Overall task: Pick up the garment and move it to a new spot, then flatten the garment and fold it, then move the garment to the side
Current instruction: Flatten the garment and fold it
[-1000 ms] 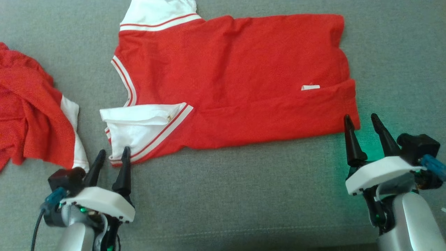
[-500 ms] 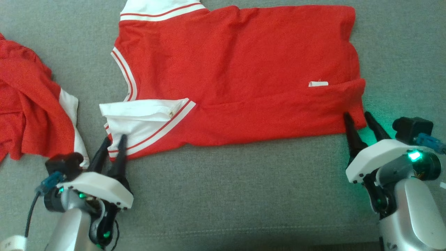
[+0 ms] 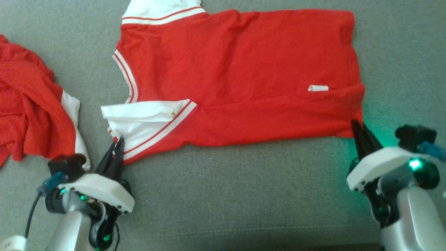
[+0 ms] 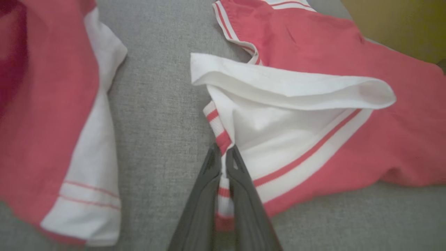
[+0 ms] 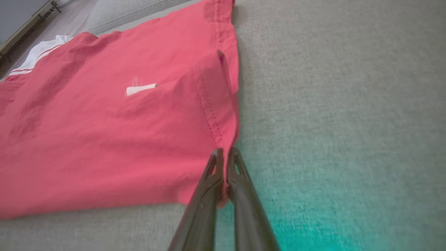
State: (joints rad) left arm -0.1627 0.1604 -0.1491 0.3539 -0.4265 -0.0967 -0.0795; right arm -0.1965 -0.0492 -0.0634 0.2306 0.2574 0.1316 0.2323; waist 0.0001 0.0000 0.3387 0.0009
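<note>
Pinching the shirt (image 3: 237,69) at two near corners, with the rest spread flat on the couch (image 3: 223,195) ahead of both sets of jaws. With the left gripper (image 3: 117,143), pressed together on the striped shoulder edge by the white sleeve (image 3: 146,118). With the right gripper (image 3: 359,126), pressed together on the hem corner (image 5: 223,134), red cloth caught just at the tips.

Probably set to lift for a fold. Could lose the right corner through too thin a bite, slipping out under any pull away from the shirt. Could raise one layer alone on the left, given the sleeve gaping open just beyond the jaws, leaving the lower layer behind and bunching the fold. Could snag the second shirt (image 3: 31,104), close beside the left jaws on the side away from the sleeve, on a wide swing.

From the left wrist: striped edge running down between the fingers (image 4: 205,195), plus the sleeve's open mouth; from the head, jaws shut at that edge. From the right wrist: stitched hem and thin bite; from the head, merely tips meeting the corner. From the head: both grips at once, and the label (image 3: 317,88) beyond the right jaws.
</note>
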